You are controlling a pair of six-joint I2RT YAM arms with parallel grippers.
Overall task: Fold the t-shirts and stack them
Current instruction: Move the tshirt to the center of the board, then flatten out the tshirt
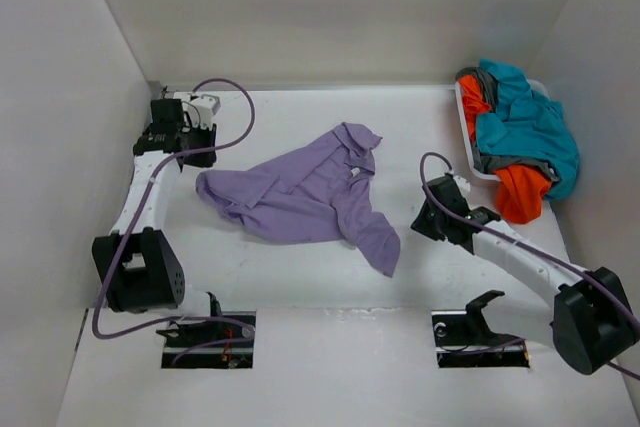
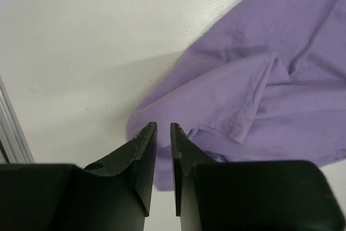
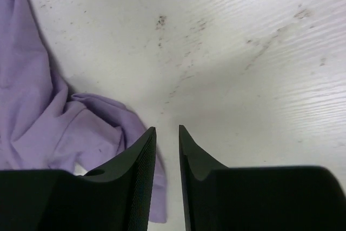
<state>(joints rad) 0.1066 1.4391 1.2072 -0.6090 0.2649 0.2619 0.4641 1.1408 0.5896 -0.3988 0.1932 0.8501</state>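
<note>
The grey shirt (image 1: 490,160) lies mostly buried under the teal shirt (image 1: 530,127).

no readable text showing in any view, no labels, brands, numbers or signs appearing anywhere

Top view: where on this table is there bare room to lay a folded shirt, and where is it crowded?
Bare: the far strip of table between the left gripper and the basket, and the near strip between the lavender shirt and the arm bases. Crowded: the centre under that shirt, and the heaped basket corner.
</note>
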